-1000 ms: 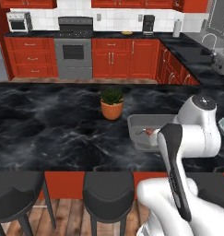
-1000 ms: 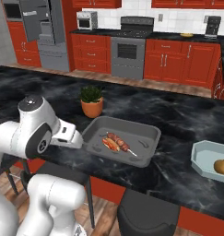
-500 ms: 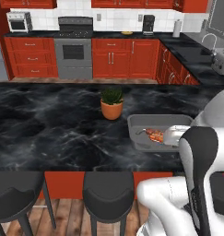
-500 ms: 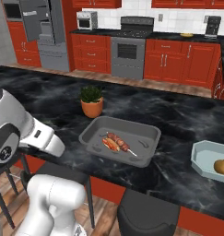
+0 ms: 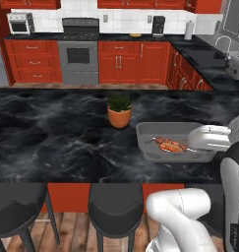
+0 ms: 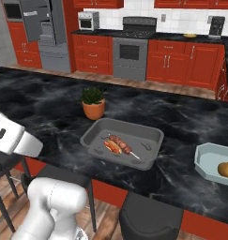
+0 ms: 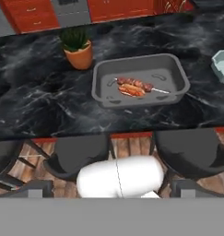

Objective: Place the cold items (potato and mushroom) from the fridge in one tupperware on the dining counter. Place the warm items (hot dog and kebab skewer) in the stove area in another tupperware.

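On the dining counter (image 6: 40, 103), just beside the potted plant (image 6: 93, 103), sits the grey tupperware (image 6: 93, 140), flat and close to the near edge, within easy reach from the stool side. Holds both warm items: hot dog (image 6: 111, 146) and kebab skewer (image 6: 121, 143) lying touching, side by side along the middle of the floor, the skewer's thin stick pointing toward the near right corner. Lying low inside the walls, so unlikely to roll out.

Further right on the same counter, well apart from the grey one, rests a pale blue tupperware (image 6: 204, 161) with the potato (image 6: 225, 168) against its floor; kept separate, presumably to keep cold from warm. Mushroom not made out anywhere; may lie past the frame edge.

Over the stools (image 7: 81, 156), short of the counter edge, hangs the gripper (image 7: 112, 189), looking down and forward at the grey container. Jaws spread wide, nothing between them.

Judging by this: warm half done, cold half probably wanting the mushroom, likely from the fridge (image 6: 42, 33) far back left.
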